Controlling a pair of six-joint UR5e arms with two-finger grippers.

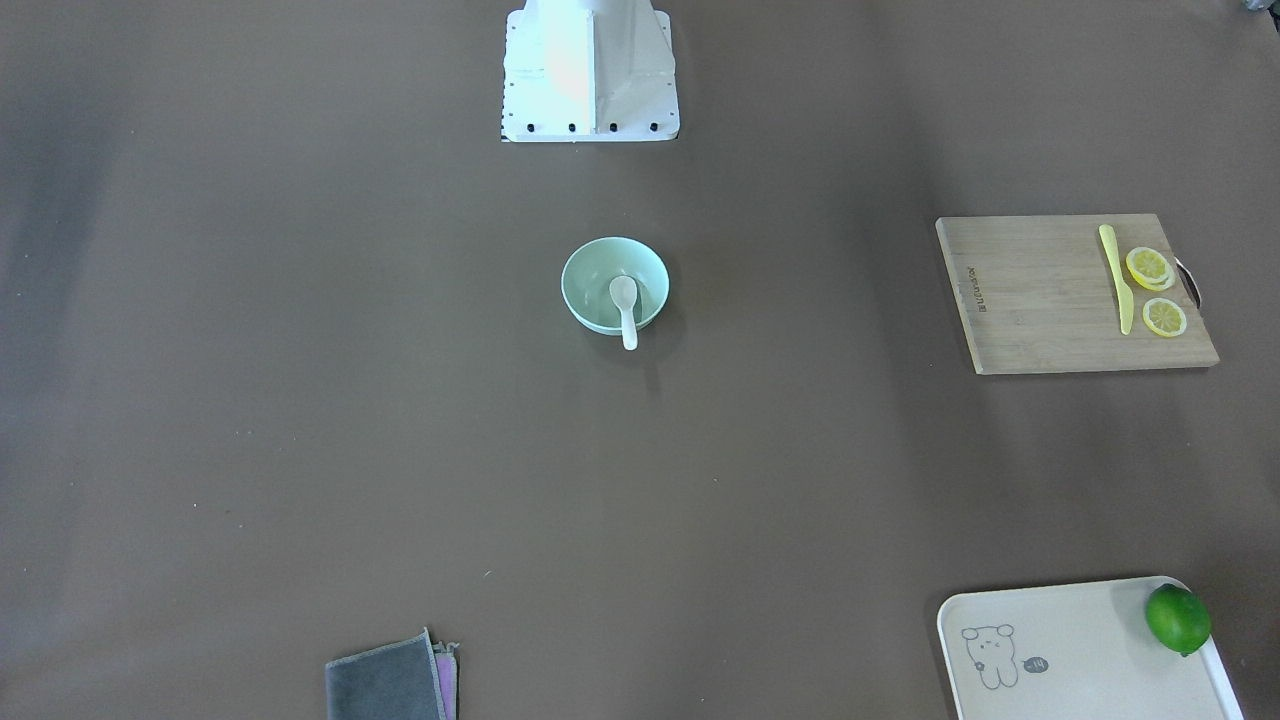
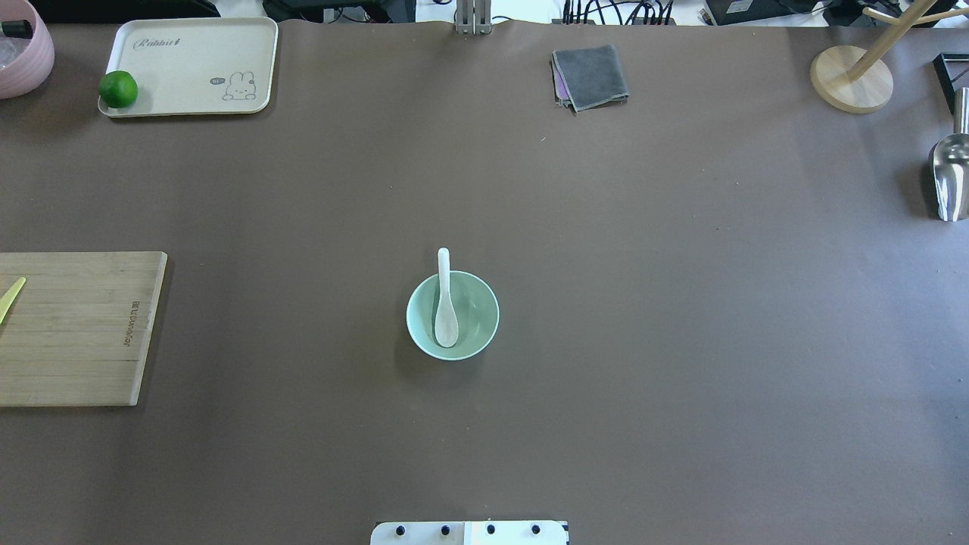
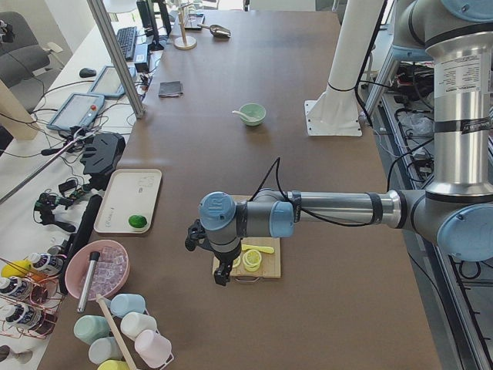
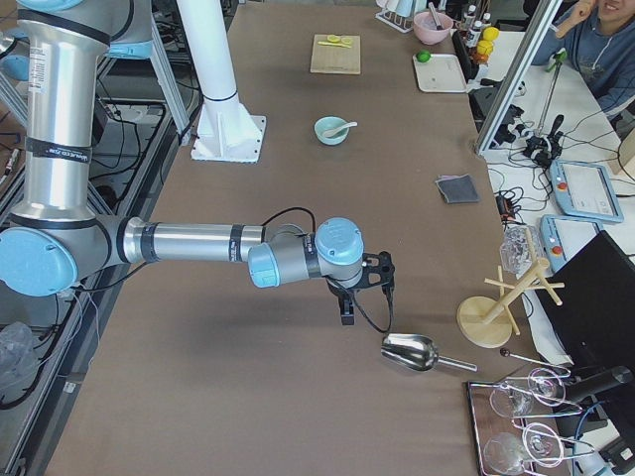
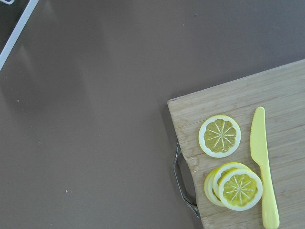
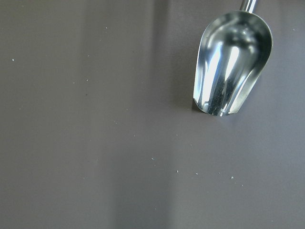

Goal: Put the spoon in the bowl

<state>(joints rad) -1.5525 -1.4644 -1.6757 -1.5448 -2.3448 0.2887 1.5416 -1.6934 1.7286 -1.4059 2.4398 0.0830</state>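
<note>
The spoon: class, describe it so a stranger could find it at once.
Start at the brown table; near its middle sits a mint-green bowl. The spoon lies in it, handle over the rim. It is glossy white, unlike the slim yellow knife.

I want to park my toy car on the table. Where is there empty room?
The widest bare stretch lies between the mint bowl and the metal scoop. More room lies between the bowl and the bamboo cutting board, and between the bowl and the gray cloth. Crowded: the board's handle end, with lemon slices and a yellow knife.
</note>
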